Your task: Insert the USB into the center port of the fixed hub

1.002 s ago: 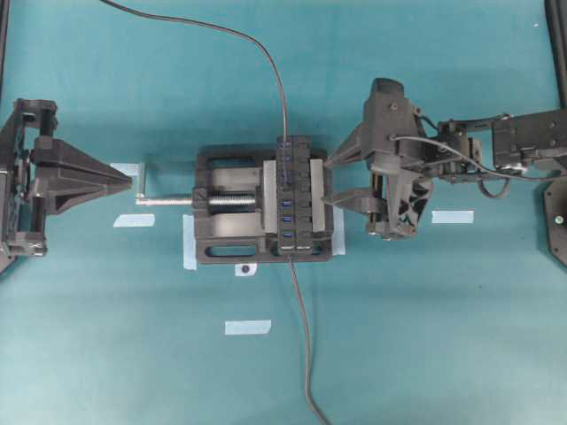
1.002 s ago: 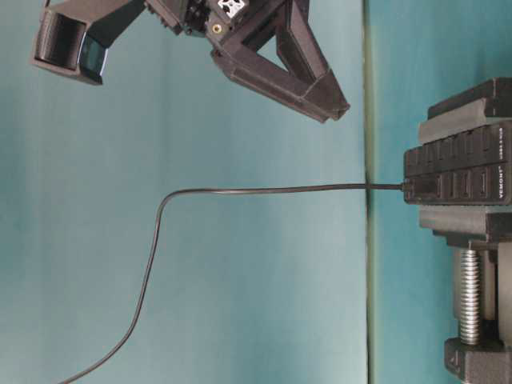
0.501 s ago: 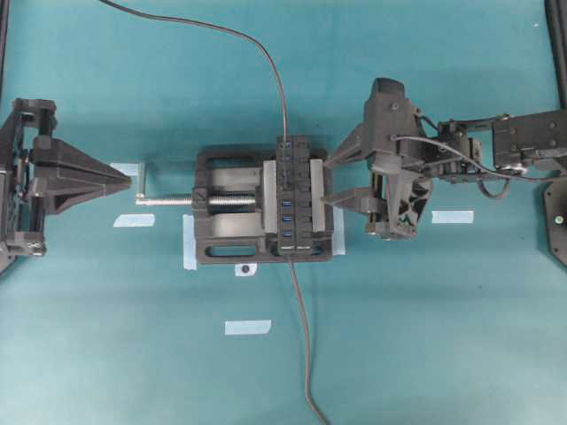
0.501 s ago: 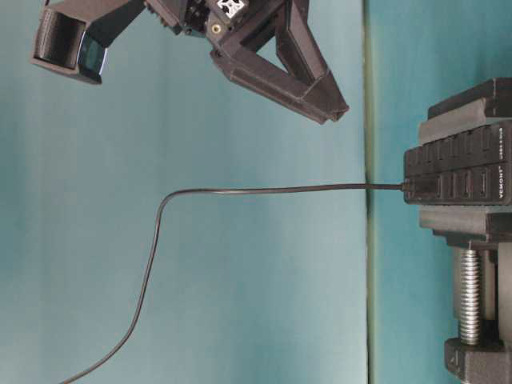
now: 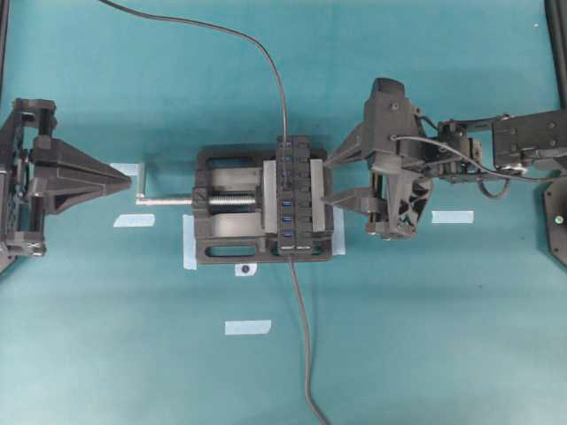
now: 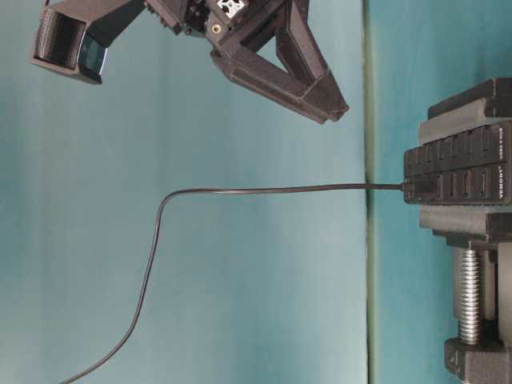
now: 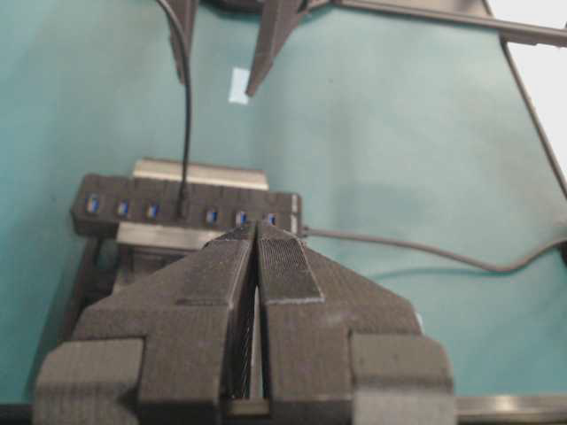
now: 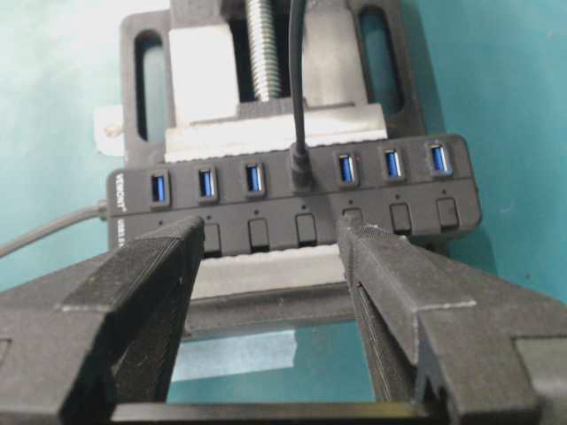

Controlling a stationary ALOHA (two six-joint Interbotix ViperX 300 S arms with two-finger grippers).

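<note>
1. Where the row of blue sockets is seen in the right wrist view, the USB (image 8: 302,175) is seated upright in the center port (image 8: 303,183), with three blue ports to either side of it.
2. The thin cable (image 5: 257,49) of the plug is led up and away from the fixed hub (image 5: 293,197) toward the far left corner of the tabletop (image 5: 425,336) in the overhead view.
3. A second, thicker cable (image 5: 304,345) is attached at the hub's near end and is trailed toward the bottom edge of that view.
4. The hub is clamped between the jaws of a black screw vise (image 5: 229,206), whose threaded spindle (image 5: 168,202) is extended to the left.
5. The right gripper (image 8: 266,266) is held wide open just beside the hub on its button side; nothing is gripped, and its fingers (image 8: 133,292) are spread about as wide as three of the hub's ports.
6. The left gripper (image 7: 256,257) is closed with its pads pressed together and nothing between them; it is kept well apart from the vise, pointed toward the spindle's end.
7. Several strips of pale tape (image 5: 247,327) are stuck to the teal tabletop around the vise.
</note>
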